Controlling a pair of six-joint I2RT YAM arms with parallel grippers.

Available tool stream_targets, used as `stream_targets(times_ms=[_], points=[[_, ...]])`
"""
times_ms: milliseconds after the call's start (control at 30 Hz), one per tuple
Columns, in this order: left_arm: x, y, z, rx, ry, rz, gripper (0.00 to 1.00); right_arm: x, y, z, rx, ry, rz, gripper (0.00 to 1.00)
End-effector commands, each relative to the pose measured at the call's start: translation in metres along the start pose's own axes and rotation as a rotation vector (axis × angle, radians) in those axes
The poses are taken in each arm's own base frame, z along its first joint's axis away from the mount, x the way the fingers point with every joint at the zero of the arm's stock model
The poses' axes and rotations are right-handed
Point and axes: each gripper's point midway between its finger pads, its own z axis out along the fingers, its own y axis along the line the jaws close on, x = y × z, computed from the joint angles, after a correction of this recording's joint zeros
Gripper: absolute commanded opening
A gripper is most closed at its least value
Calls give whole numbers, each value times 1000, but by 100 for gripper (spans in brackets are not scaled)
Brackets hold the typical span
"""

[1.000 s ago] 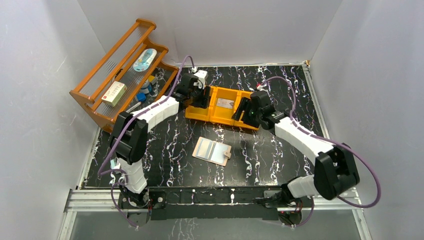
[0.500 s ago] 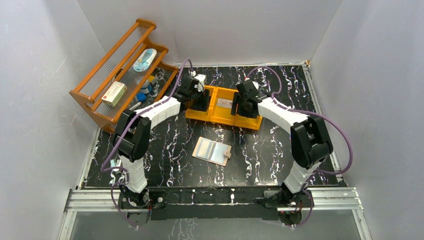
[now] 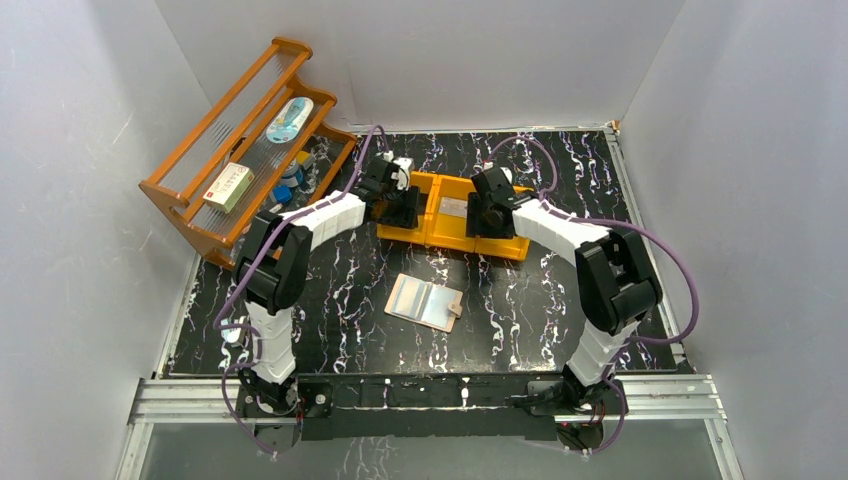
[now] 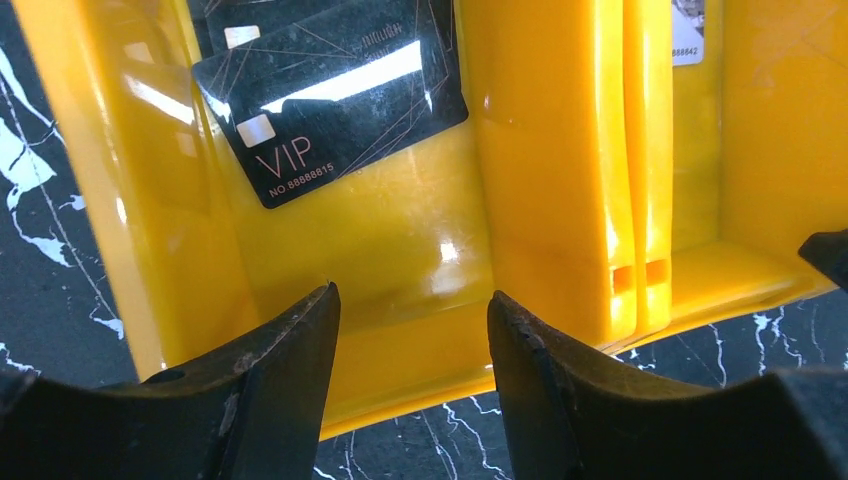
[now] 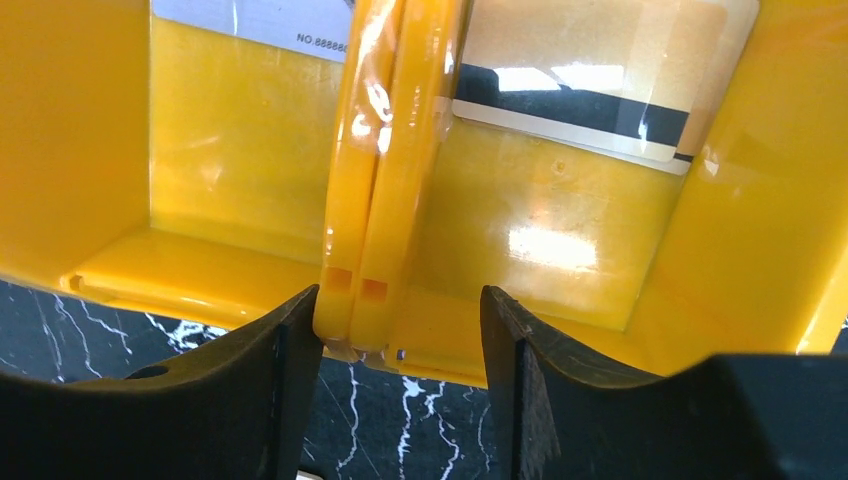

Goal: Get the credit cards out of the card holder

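Card holder [image 3: 425,303]: lying open and flat on the worktop [image 3: 560,300], silvery panels facing up, little tab showing at its right edge; sitting on the near side of the tray, between the two arms and well apart from both end effectors.
Tray [image 3: 446,241]: orange-yellow, three compartments, sitting across the middle of the worktop with both arms reaching over it.
Left end effector [image 4: 410,305]: hovering over the near wall of the tray's left compartment; fingers standing parted with a clear gap, gripping nothing.
Right end effector [image 5: 400,300]: hovering at the tray's near edge, in line with the divider [image 5: 385,180] between the middle and right compartments; fingers standing apart, wider than the divider, holding nothing.
Black VIP card [image 4: 330,90]: lying slanted in the left compartment, overlapping a second dark card beneath it.
Pale card [image 5: 270,25]: lying in the middle compartment, only its printed edge showing in the right wrist view.
Striped card [image 5: 590,90]: tan with a black stripe, lying in the right compartment.
Rack [image 3: 255,150]: wooden, standing at the far left, carrying a white box [image 3: 228,187] and a blue-and-white pouch [image 3: 289,120].
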Motion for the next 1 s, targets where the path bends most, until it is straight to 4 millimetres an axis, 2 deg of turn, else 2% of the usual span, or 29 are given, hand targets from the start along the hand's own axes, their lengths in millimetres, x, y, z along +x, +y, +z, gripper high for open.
stream_targets(times_ms=[0, 233, 367, 500, 633, 800, 967], points=[[-14, -5, -1, 30, -17, -4, 55, 9, -14, -14, 3, -8, -77, 63], [-17, -7, 9, 36, -3, -12, 53, 23, -17, -19, -40, -11, -134, 62], [-15, -13, 8, 71, 1, -9, 53, 23, -21, -22, -24, -34, -113, 63], [-3, -19, 11, 117, 48, 5, 52, 11, -23, -25, 18, -65, -17, 68], [10, -21, 11, 137, 85, -2, 50, 4, -21, -23, 48, -69, 76, 68], [24, -26, 3, 172, 121, -8, 49, 6, -10, -17, 0, -33, 49, 66], [39, -34, -5, 199, 154, -36, 47, 10, 6, -22, -114, -28, -6, 66]])
